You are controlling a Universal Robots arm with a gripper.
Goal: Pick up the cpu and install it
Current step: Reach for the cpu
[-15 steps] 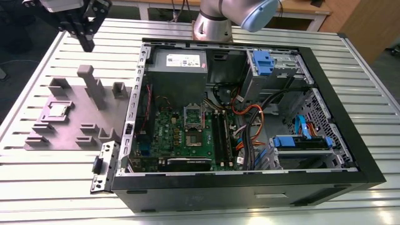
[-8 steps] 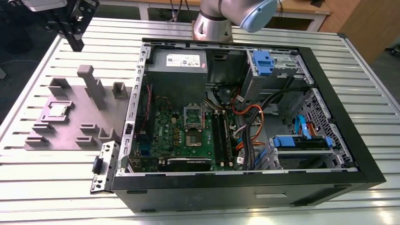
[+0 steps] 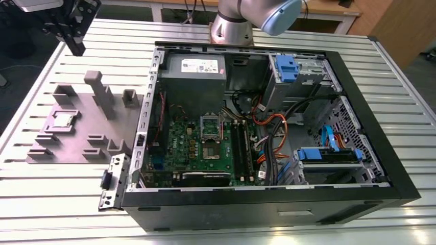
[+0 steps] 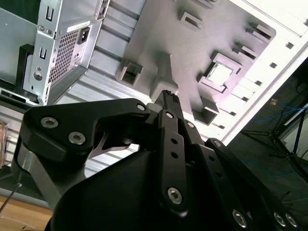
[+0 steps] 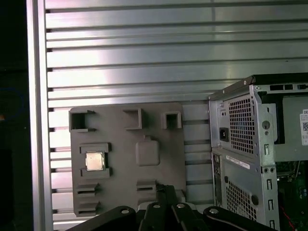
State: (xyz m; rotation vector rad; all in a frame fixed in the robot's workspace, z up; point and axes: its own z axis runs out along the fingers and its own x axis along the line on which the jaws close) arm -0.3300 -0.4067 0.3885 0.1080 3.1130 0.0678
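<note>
At the exterior view's far left the claw [image 3: 77,48] hangs above the back corner of the slatted metal tabletop [image 3: 54,204]. It is closed and grips nothing; in both wrist views its black tips meet in a narrow point [image 4: 168,95] [image 5: 163,188].

Nearer the camera lies a grey fixture plate [image 3: 68,147] flat on the tabletop, with raised blocks and a few upright posts. The cpu [image 3: 63,120] sits in a square recess on the plate's left part, lying flat with its silver top up. It is well apart from the claw. The first wrist view shows the same chip [image 5: 95,161] framed by the recess walls, and the second wrist view shows it [image 4: 220,74] as a bright square beyond the claw's tip.

Just to the right of the plate stands an open black computer case [image 3: 272,201], lying on its side. Along its left half are a grey power supply [image 3: 194,66] at the back and a green motherboard [image 3: 204,148] in front of it, with a metal socket frame [image 3: 210,123] near the board's middle.

Further right run orange and black cables [image 3: 272,127] and drive bays with blue brackets [image 3: 327,153].

Behind the case rises the arm's silver base [image 3: 235,25]
</note>
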